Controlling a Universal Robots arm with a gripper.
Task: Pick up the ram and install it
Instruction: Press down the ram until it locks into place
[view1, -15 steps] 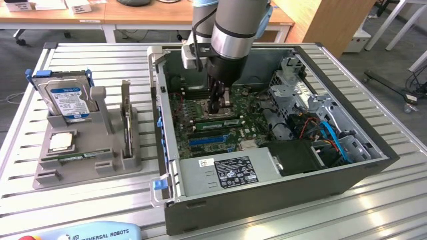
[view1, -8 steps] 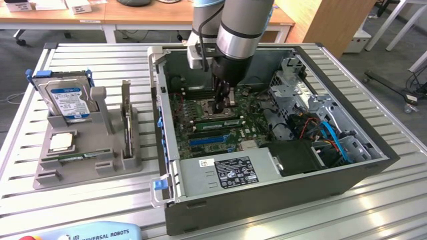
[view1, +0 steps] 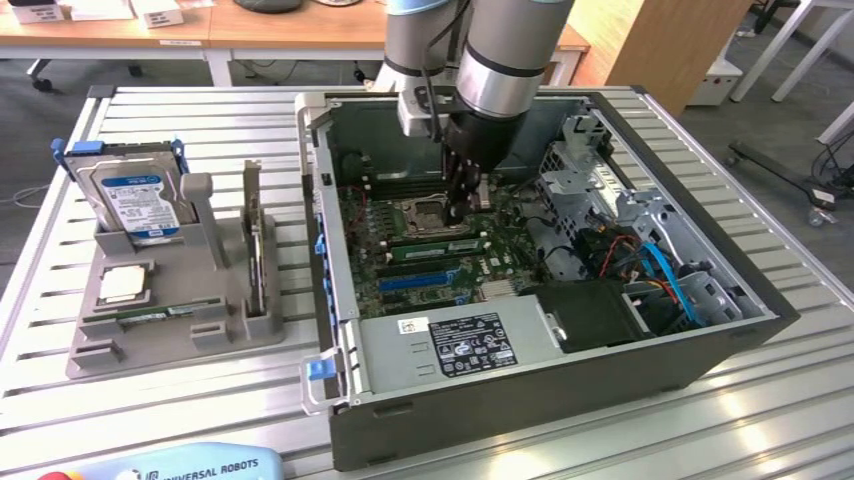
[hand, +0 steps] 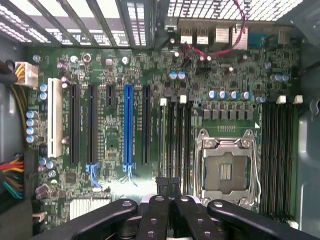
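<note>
Pincer (view1: 463, 205) pressed together inside computer case (view1: 747, 330), low over motherboard (hand: 115, 70) beside empty processor socket (hand: 227, 170), holding nothing visible

Only thing I can actually read is "UNIVERSAL ROBOTS" in dark letters on the light blue teach pendant (view1: 200, 466) lying on the table at the bottom edge of the exterior view, well away from the end effector. The hard drive (view1: 134, 200) and power supply (view1: 454, 345) both have printed labels, but that text is too small to make out.

One computer case (view1: 534, 400) (open), one hard drive (view1: 134, 200).
</note>
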